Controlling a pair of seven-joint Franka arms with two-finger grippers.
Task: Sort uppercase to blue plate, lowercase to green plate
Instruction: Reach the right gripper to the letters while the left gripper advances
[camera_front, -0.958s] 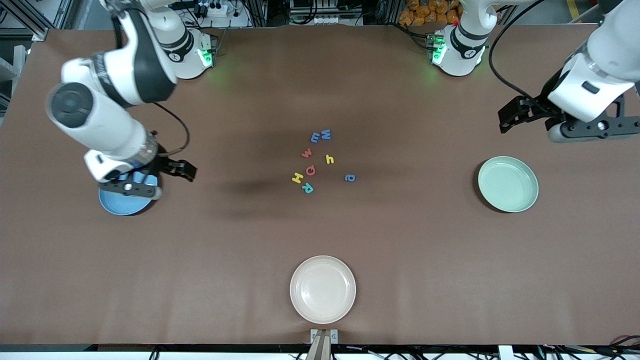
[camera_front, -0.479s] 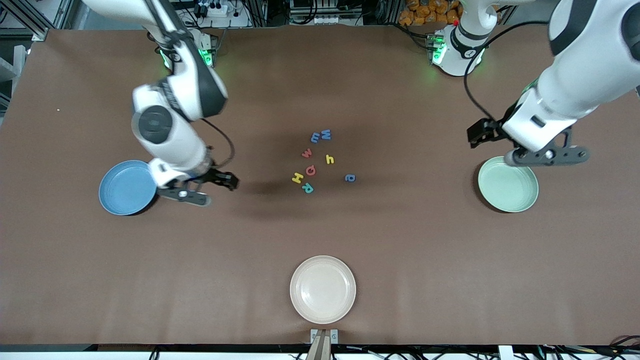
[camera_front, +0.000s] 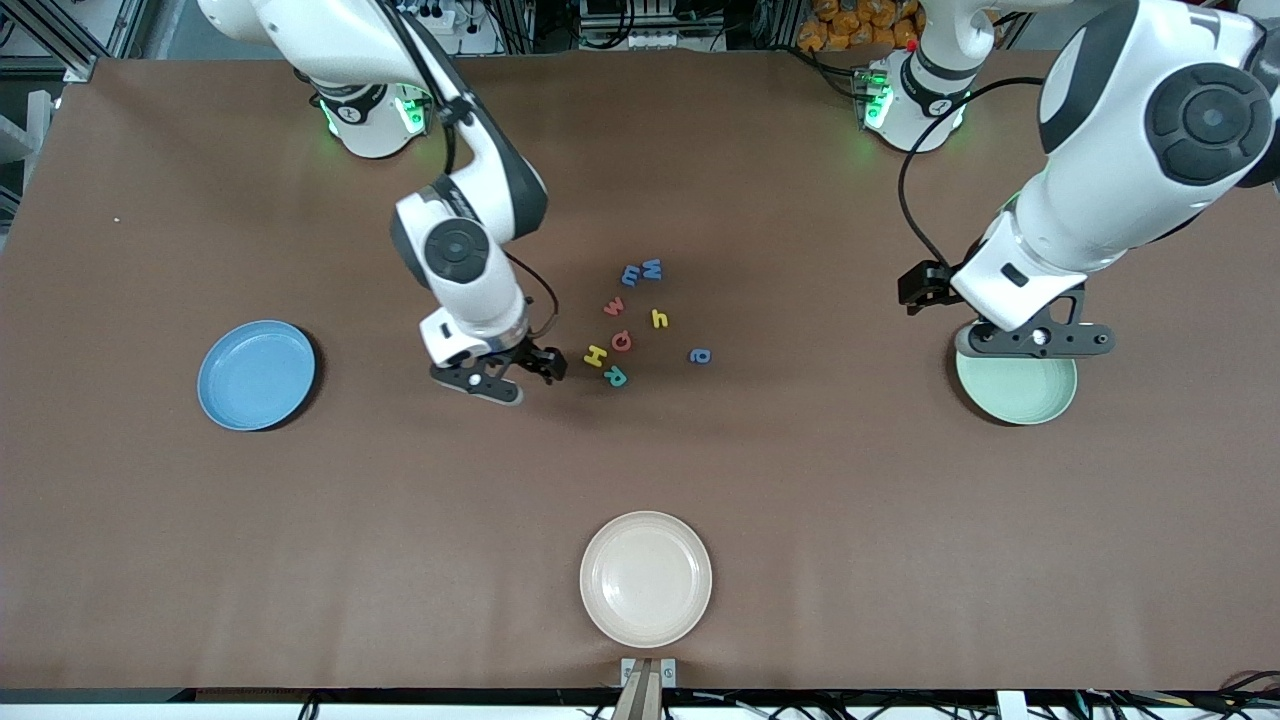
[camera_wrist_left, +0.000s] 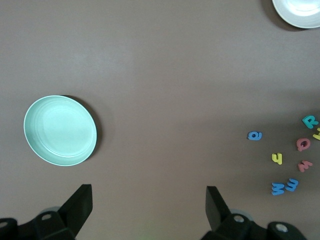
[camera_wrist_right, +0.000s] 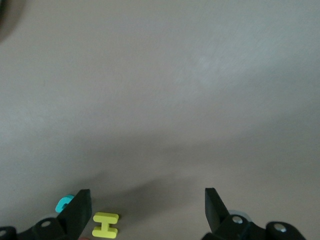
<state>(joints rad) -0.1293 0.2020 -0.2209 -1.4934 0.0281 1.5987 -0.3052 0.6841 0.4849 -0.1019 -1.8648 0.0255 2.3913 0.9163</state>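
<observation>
The foam letters lie in a loose cluster mid-table: uppercase yellow H (camera_front: 595, 355), red Q (camera_front: 622, 341), teal R (camera_front: 616, 376) and blue W (camera_front: 652, 268); lowercase blue m (camera_front: 632, 274), red w (camera_front: 614, 306), yellow h (camera_front: 659, 319) and blue a (camera_front: 700, 355). My right gripper (camera_front: 545, 365) is open and empty just beside the H (camera_wrist_right: 105, 224), on the side toward the blue plate (camera_front: 212, 375). My left gripper (camera_front: 920, 285) is open and empty, up by the green plate (camera_front: 1062, 392), whose rim (camera_wrist_left: 30, 125) shows in the left wrist view. Both plates hold nothing.
A cream-white plate (camera_front: 690, 580) sits near the table's front edge, nearer the front camera than the letters. Bare brown tabletop lies between the letters and each plate.
The right arm swung from over the blue plate across to the letters, still moving as it nears the H. The left arm came in from the table's end to the green plate. Both grippers stayed open.
</observation>
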